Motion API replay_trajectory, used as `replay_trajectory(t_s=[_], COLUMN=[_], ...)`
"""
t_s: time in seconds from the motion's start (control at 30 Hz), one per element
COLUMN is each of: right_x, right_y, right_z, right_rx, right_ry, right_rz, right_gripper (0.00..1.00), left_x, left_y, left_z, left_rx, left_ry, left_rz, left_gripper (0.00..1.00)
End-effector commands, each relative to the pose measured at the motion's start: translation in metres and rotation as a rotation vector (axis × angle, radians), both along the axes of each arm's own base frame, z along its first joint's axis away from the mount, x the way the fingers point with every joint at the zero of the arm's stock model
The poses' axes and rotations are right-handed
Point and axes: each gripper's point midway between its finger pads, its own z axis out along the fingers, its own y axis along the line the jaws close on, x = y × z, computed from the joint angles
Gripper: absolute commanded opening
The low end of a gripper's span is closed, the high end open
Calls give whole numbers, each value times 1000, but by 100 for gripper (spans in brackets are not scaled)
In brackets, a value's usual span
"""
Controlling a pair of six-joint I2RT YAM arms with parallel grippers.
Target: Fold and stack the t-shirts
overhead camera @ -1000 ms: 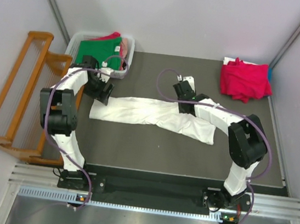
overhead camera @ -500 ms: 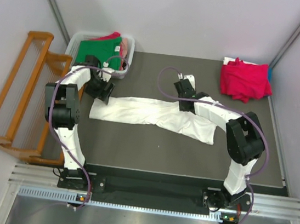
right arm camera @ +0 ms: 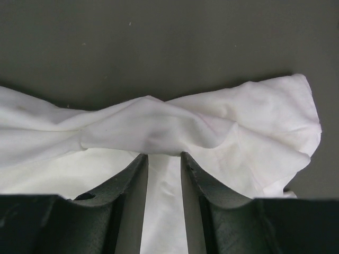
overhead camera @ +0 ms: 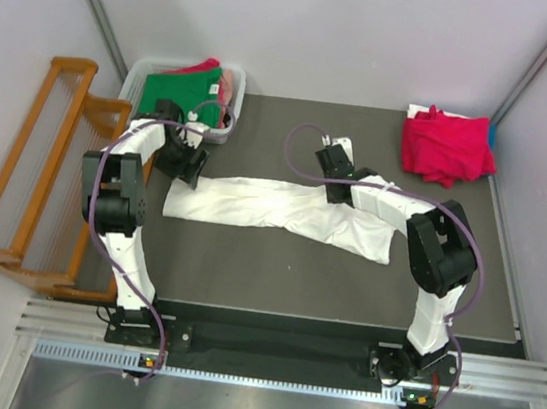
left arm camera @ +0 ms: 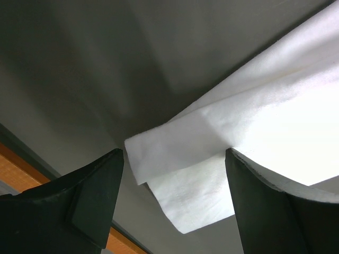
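Open tabletop (overhead camera: 276, 265) runs along the near side of the white shirt (overhead camera: 273, 207). The basket (overhead camera: 224, 136) blocks the far left, and red shirts (overhead camera: 447, 147) block the far right.

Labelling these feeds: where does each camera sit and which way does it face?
Top external: above and behind the robot, looking down on the table; left arm and right arm show whole.
Left wrist: on the left arm, facing down past its open left end effector at a corner of the white t-shirt.
Right wrist: on the right arm, facing the right end effector at the shirt's bunched fold.
All share the white t-shirt.
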Motion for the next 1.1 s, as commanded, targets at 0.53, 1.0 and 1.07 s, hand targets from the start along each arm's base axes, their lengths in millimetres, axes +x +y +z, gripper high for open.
replay_trajectory(t_s=[0.53,1.0,1.07], right_x=[9,7,7], right_y=[6,2,2], right_z=[13,17,16], right_rx=[28,19,19], right_ry=[-52,-61,-60], right_rz=[12,8,6], right_gripper=[28,23,23], left_x=[-11,-8,-5], left_y=[-2,0,2], left_z=[52,42,37], left_rx=[12,19,31], left_ry=[-111,-99,-94], left_rz=[-7,-3,1], left_gripper=[46,47,47])
